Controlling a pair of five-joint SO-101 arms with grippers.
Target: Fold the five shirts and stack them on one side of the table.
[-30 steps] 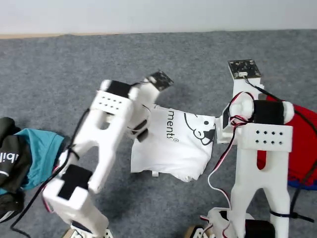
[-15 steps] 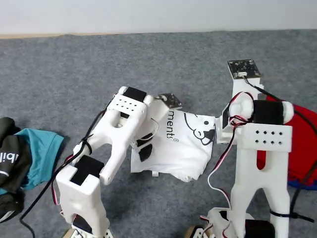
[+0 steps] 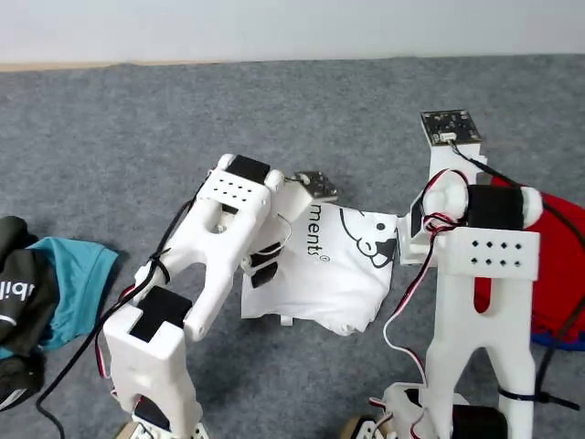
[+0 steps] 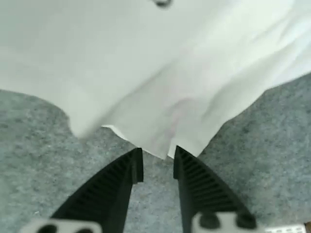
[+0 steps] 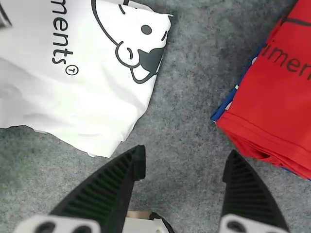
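Two tools sit by my white shirt point(image 3: 320, 265), which lies mid-tabletop point(image 3: 137, 137). My left tool point(image 4: 156, 159) is narrow, tips right at that shirt's hem. My right tool point(image 5: 186, 162) gapes wide between it and the red shirt point(image 5: 272, 97). A teal shirt point(image 3: 78, 274) lies well apart.

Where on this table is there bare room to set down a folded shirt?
The far strip of grey table, past the white shirt, is the widest bare patch. A smaller one lies between the teal shirt and the white shirt, partly under the left arm. The gap between white shirt and red shirt is narrow, with the right gripper above it.
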